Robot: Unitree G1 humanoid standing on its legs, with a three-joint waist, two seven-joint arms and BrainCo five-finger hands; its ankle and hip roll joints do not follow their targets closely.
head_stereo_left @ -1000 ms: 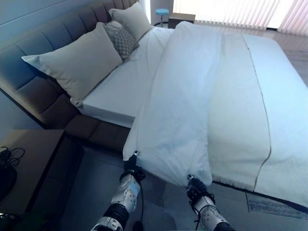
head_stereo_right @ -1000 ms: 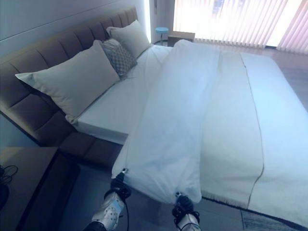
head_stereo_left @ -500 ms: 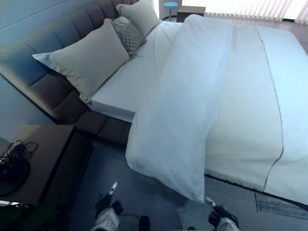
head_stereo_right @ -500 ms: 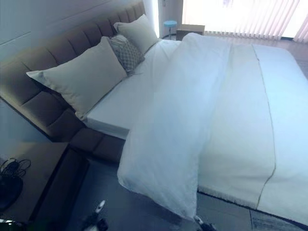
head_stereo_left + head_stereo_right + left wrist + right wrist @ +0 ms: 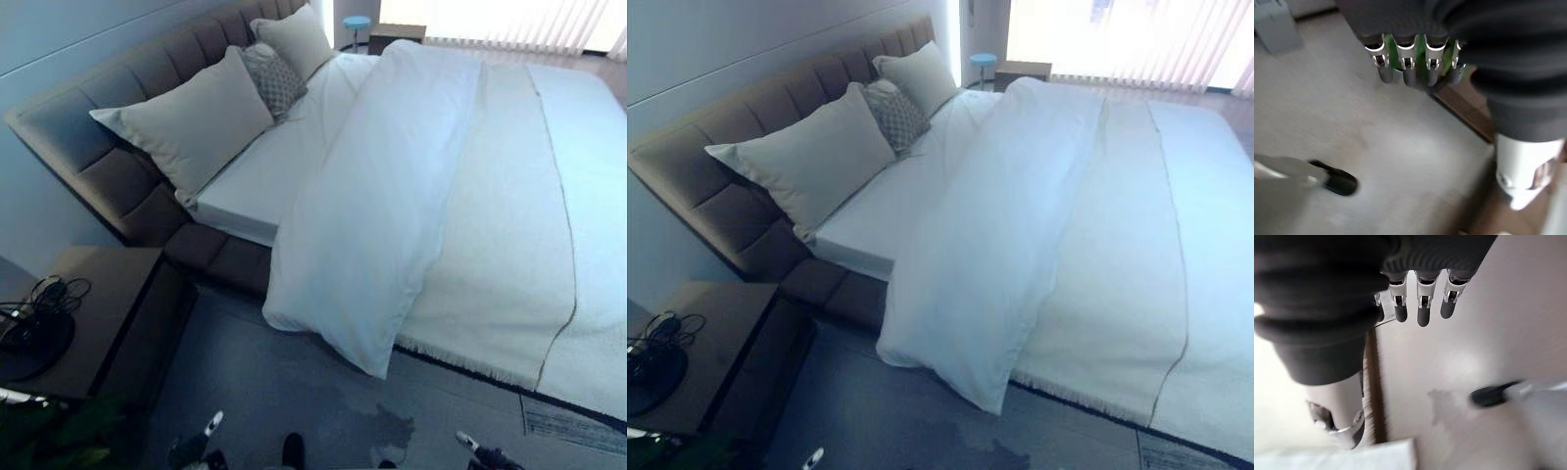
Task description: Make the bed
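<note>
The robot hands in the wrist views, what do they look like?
Each robot hand, left and right, has a dark ribbed cover over its back and wrist, a row of silver fingers with dark tips, and a silver thumb with a dark tip set apart.

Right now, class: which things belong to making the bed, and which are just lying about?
Job:
duvet, one corner hanging off the bed
pillows
patterned cushion
sheet

Lying about:
bedside table
blue stool
</note>
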